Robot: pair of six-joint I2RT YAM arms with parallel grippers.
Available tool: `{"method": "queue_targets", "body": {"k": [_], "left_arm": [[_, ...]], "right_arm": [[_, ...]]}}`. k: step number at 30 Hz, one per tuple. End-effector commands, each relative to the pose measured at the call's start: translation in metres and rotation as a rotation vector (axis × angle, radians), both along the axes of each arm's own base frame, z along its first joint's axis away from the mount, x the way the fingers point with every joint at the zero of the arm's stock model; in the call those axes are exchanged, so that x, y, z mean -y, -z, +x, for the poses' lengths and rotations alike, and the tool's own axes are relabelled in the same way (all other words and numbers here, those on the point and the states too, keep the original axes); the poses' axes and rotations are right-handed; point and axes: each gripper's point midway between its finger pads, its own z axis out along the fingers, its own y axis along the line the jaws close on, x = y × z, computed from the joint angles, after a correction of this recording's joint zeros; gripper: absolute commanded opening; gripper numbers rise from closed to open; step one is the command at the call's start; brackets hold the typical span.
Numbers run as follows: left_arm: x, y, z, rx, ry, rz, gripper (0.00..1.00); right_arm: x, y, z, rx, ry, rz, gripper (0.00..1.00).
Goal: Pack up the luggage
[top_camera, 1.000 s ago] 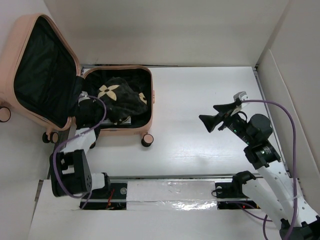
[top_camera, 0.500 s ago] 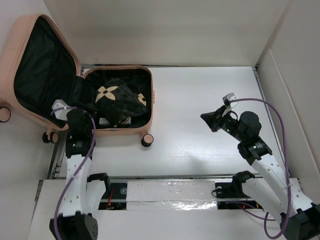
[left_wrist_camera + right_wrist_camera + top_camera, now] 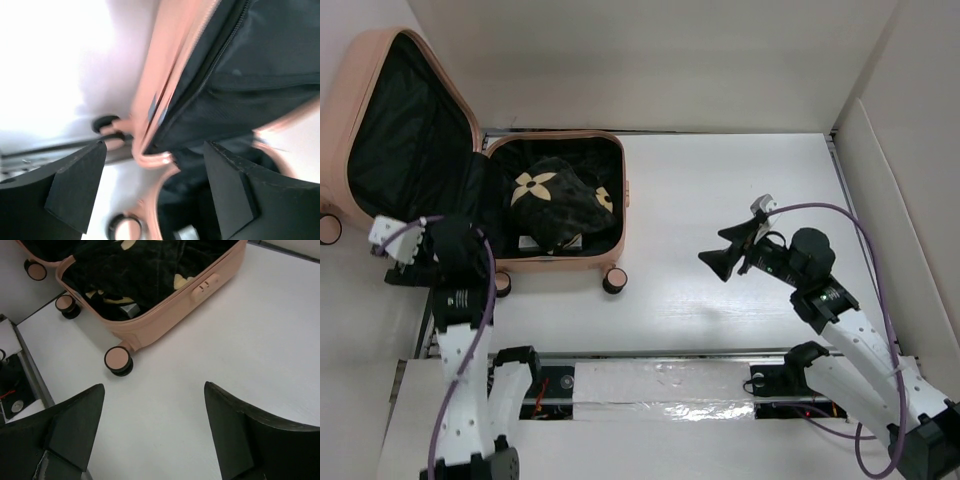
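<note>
The peach-pink luggage (image 3: 624, 205) lies open at the table's far left, its black-lined lid (image 3: 405, 140) propped up to the left. A black garment with beige flower prints (image 3: 556, 198) fills the base. My left gripper (image 3: 405, 264) hangs open just below the lid's lower corner. The blurred left wrist view shows the luggage's pink rim (image 3: 165, 60) and black lining beyond my open left gripper (image 3: 155, 148), with nothing between its fingers. My right gripper (image 3: 718, 255) is open and empty over bare table right of the luggage. The right wrist view shows my gripper (image 3: 154, 386) facing the luggage's side (image 3: 175, 310) and the garment (image 3: 150, 270).
A caster wheel (image 3: 615, 281) sticks out at the luggage's front right corner, also visible as the wheel (image 3: 118, 360) ahead of the right fingers. White walls close the back and right. A metal rail (image 3: 650, 353) and a foil strip run along the near edge.
My left gripper has pulled out of the luggage base, swung left to the lid's lower corner and opened. My right gripper has moved left toward the luggage, narrowing and then opening.
</note>
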Motion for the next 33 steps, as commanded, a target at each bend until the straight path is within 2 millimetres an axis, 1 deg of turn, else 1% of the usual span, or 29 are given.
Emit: {"method": "queue_targets", "body": {"k": [1, 2, 3, 4, 5, 7, 9, 10, 11, 13, 15, 16, 17, 18, 19, 20, 21, 22, 24, 25, 26, 27, 28, 29, 31, 32, 33], "left_arm": [[-0.021, -0.030, 0.001, -0.132, -0.159, 0.080, 0.78], [-0.025, -0.027, 0.009, -0.200, -0.192, 0.085, 0.78], [-0.027, -0.038, 0.011, -0.206, -0.206, 0.094, 0.78], [-0.036, -0.037, 0.011, -0.239, -0.244, 0.096, 0.76], [-0.040, -0.037, 0.015, -0.246, -0.222, 0.083, 0.75], [-0.043, -0.041, 0.020, -0.235, -0.215, 0.083, 0.74], [-0.049, -0.034, 0.024, -0.280, -0.221, 0.074, 0.72], [-0.052, -0.025, 0.021, -0.292, -0.238, 0.039, 0.70], [-0.058, -0.016, 0.019, -0.303, -0.255, 0.013, 0.67], [-0.058, -0.003, 0.018, -0.319, -0.253, 0.016, 0.64], [-0.060, -0.004, 0.015, -0.339, -0.265, 0.040, 0.61], [-0.062, -0.009, 0.017, -0.329, -0.273, 0.046, 0.58], [-0.064, -0.009, 0.022, -0.364, -0.271, 0.058, 0.48], [-0.065, -0.011, 0.027, -0.361, -0.265, 0.061, 0.45], [-0.066, -0.019, 0.030, -0.343, -0.267, 0.066, 0.42], [-0.068, -0.016, 0.035, -0.364, -0.265, 0.067, 0.36], [-0.069, -0.019, 0.037, -0.361, -0.265, 0.068, 0.33], [-0.069, -0.023, 0.039, -0.358, -0.265, 0.070, 0.25], [-0.068, -0.028, 0.042, -0.335, -0.256, 0.061, 0.13], [-0.067, -0.028, 0.043, -0.333, -0.246, 0.051, 0.06], [-0.064, -0.027, 0.048, -0.315, -0.200, 0.038, 0.00], [-0.059, -0.026, 0.050, -0.304, -0.180, 0.029, 0.00], [-0.052, -0.025, 0.056, -0.288, -0.142, 0.029, 0.00], [-0.035, -0.027, 0.067, -0.289, -0.081, 0.048, 0.00], [-0.018, -0.032, 0.073, -0.317, -0.047, 0.081, 0.00], [-0.001, -0.037, 0.075, -0.323, -0.024, 0.113, 0.00], [0.008, -0.040, 0.076, -0.321, 0.003, 0.128, 0.00]], "right_arm": [[-0.010, -0.016, -0.006, 0.070, -0.053, 0.007, 0.88], [-0.009, -0.016, -0.005, 0.076, -0.046, 0.000, 0.88], [-0.010, -0.015, -0.007, 0.073, -0.048, -0.002, 0.89], [-0.010, -0.016, -0.007, 0.079, -0.039, -0.001, 0.89], [-0.009, -0.017, -0.007, 0.079, -0.031, -0.002, 0.89], [-0.009, -0.017, -0.008, 0.081, -0.030, -0.006, 0.89], [-0.010, -0.017, -0.009, 0.081, -0.030, -0.011, 0.89], [-0.008, -0.017, -0.007, 0.080, -0.013, -0.013, 0.88], [-0.009, -0.015, -0.007, 0.075, -0.010, -0.018, 0.89], [-0.007, -0.014, -0.003, 0.067, 0.015, -0.026, 0.88], [-0.008, -0.009, -0.002, 0.053, 0.011, -0.040, 0.88], [-0.009, -0.010, -0.002, 0.055, 0.003, -0.041, 0.88], [-0.011, -0.009, -0.004, 0.054, -0.007, -0.042, 0.88], [-0.011, -0.008, -0.004, 0.054, -0.005, -0.044, 0.88], [-0.010, -0.007, -0.002, 0.054, 0.003, -0.046, 0.87], [-0.012, -0.007, -0.004, 0.053, -0.005, -0.045, 0.87], [-0.012, -0.007, -0.004, 0.053, -0.004, -0.043, 0.87], [-0.013, -0.006, -0.004, 0.054, -0.010, -0.042, 0.86], [-0.014, -0.005, -0.003, 0.049, -0.011, -0.043, 0.86], [-0.014, -0.002, 0.001, 0.039, 0.000, -0.049, 0.85], [-0.014, 0.001, 0.002, 0.031, 0.006, -0.054, 0.85], [-0.015, 0.003, 0.004, 0.027, 0.007, -0.057, 0.85], [-0.017, 0.008, 0.008, 0.010, 0.008, -0.063, 0.85], [-0.018, 0.010, 0.010, 0.004, 0.008, -0.067, 0.85], [-0.022, 0.014, 0.015, -0.009, 0.005, -0.068, 0.85], [-0.026, 0.023, 0.018, -0.035, -0.003, -0.087, 0.85], [-0.028, 0.026, 0.021, -0.043, -0.001, -0.092, 0.85]]}}
